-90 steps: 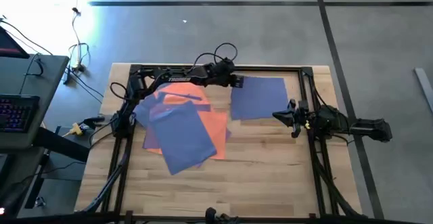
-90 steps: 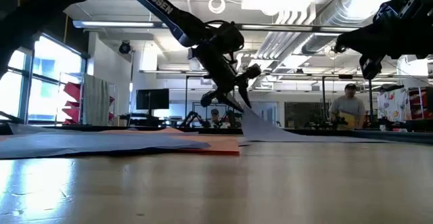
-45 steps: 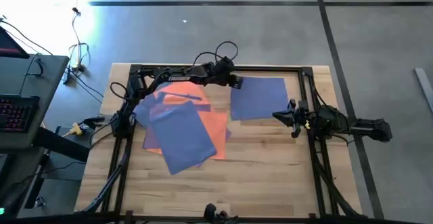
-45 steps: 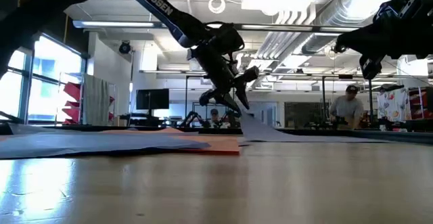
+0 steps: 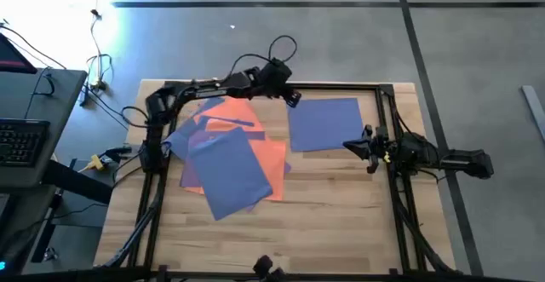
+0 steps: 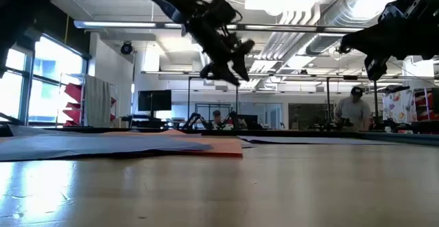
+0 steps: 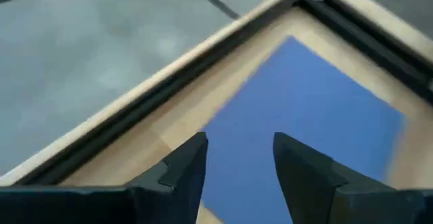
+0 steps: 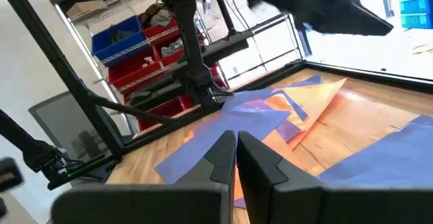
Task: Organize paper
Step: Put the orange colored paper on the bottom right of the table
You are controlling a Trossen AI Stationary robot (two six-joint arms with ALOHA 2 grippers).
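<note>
Overhead lights glare as the left gripper (image 5: 293,100), jaws spread, lifts clear at 12 o'clock, blue sheet (image 5: 324,123) released; right gripper (image 5: 347,144) waits pressed together.

One blue sheet (image 5: 324,123) is lying flat and alone near the table's (image 5: 341,222) far right corner, while the remaining paper (image 5: 228,154), orange, blue and purple sheets overlapping at skewed angles, is resting in a loose pile toward the far left side.

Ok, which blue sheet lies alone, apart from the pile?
The blue sheet at the far right, below the left hand; the other blue sheets overlap orange paper.
</note>
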